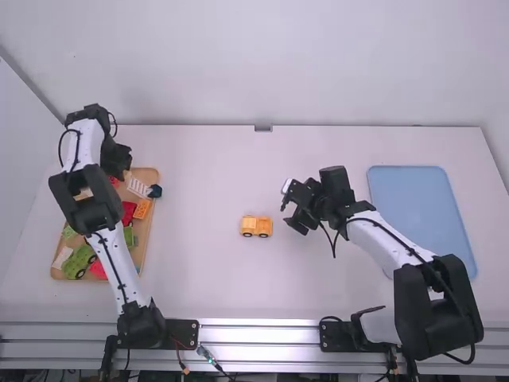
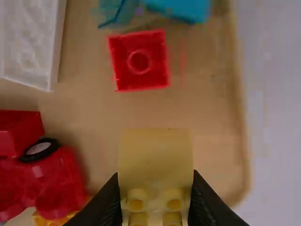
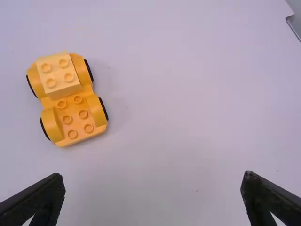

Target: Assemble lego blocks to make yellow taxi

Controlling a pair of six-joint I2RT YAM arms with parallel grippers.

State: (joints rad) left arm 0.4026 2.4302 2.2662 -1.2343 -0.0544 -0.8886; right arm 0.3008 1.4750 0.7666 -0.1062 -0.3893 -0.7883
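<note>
1. Taxi base [image 1: 256, 226] on the bench [image 1: 199, 175]: align over its bare studs [image 3: 83, 114].
2. Right hand [image 3: 154, 176], right of the taxi base, spread: could brace it.
3. Left hand [image 2: 155, 174], beyond and left of it, pinching yellow block [image 2: 155, 150]: lower level.

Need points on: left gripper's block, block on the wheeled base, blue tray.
Held block [image 2: 155, 157]: left wrist view, smooth face.
Stacked block [image 3: 58, 74]: right wrist view, studded top.
Blue tray [image 1: 415, 208]: high view, bare surface.
</note>
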